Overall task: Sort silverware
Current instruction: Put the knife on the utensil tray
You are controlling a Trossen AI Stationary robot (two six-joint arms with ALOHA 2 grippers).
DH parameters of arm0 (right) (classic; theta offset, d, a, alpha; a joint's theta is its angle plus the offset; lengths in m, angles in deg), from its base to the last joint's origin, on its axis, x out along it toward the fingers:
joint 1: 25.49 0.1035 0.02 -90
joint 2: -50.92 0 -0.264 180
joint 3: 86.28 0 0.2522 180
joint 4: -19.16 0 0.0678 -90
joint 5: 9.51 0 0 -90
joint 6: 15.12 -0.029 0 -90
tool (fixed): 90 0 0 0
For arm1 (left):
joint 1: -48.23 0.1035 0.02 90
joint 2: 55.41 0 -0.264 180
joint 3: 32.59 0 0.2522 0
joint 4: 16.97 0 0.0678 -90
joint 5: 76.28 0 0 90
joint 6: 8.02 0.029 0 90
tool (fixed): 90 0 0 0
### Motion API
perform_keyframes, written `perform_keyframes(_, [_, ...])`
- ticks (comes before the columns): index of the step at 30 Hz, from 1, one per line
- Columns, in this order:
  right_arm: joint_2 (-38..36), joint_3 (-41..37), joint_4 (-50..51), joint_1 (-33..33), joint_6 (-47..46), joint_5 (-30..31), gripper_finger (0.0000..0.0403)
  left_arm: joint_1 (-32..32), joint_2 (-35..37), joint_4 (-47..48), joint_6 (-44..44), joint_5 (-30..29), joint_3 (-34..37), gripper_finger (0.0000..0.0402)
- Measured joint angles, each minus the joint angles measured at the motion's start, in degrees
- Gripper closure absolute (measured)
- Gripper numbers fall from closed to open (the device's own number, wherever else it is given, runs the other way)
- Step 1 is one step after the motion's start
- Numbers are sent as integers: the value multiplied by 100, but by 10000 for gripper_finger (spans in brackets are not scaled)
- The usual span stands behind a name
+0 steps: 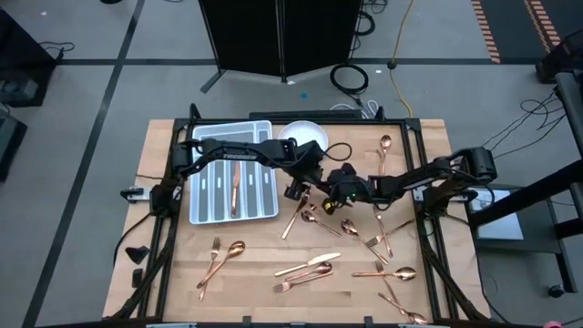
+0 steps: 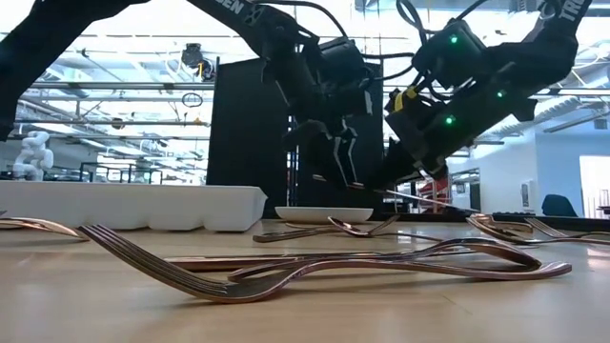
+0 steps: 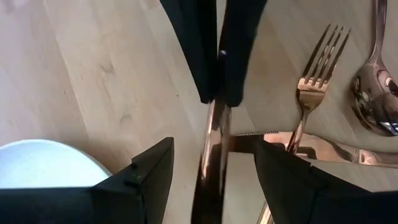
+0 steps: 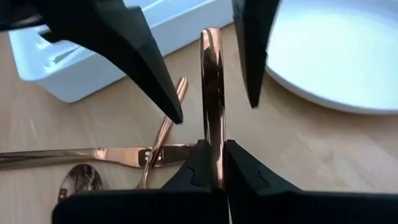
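My right gripper [image 4: 212, 149] is shut on one copper piece of silverware [image 4: 210, 81], held above the table near its middle [image 1: 324, 189]. The piece's rounded handle end [image 4: 210, 32] points toward the white plate [image 4: 336, 56]. Which kind of piece it is, I cannot tell. My left gripper [image 3: 214, 144] is open just left of it [image 1: 305, 189]. Its fingers [image 4: 155, 68] stand on either side of that handle end with a gap on each side. Several more forks, spoons and knives [image 1: 310, 266] lie flat on the wood. One knife [image 1: 235, 187] lies in the grey tray [image 1: 196, 196]. My right gripper pinches the slim handle [image 4: 211, 134] between its two fingers, well back from the rounded end. The fingers come slanting down from the table's right side and lie along the piece. The piece is lifted clear of the table and sticks out past the fingertips.
The tray [image 4: 93, 68] stands at the far left and the plate [image 1: 305, 134] just right of it. Under the grippers lie a fork [image 3: 311, 81], a spoon [image 3: 373, 99] and a knife [image 3: 323, 149]. More pieces lie along the near edge [image 1: 223, 255] and right side [image 1: 386, 146].
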Motion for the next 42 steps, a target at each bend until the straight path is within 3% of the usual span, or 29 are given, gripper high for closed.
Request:
perform_keyframes(12, [-7, 421, 565, 0, 155, 15, 399, 2, 0, 4, -118, -30, -4, 200])
perform_keyframes(17, [-7, 428, 568, 0, 156, 15, 399, 2, 0, 35, -153, -33, -4, 261])
perform_keyframes(22, [-7, 430, 550, -5, 208, 36, 399, 0, 0, 105, -106, -111, -4, 355])
perform_keyframes(25, [-7, 430, 517, -2, 216, 36, 393, -7, 0, 144, -93, -113, -4, 365])
perform_keyframes(37, [-134, 435, 564, -4, 147, 33, 259, 21, 19, 153, -257, -437, -7, 365])
perform_keyframes(42, [-577, 439, 986, -2, 306, 32, 228, 124, 206, 252, -524, -485, -13, 365])
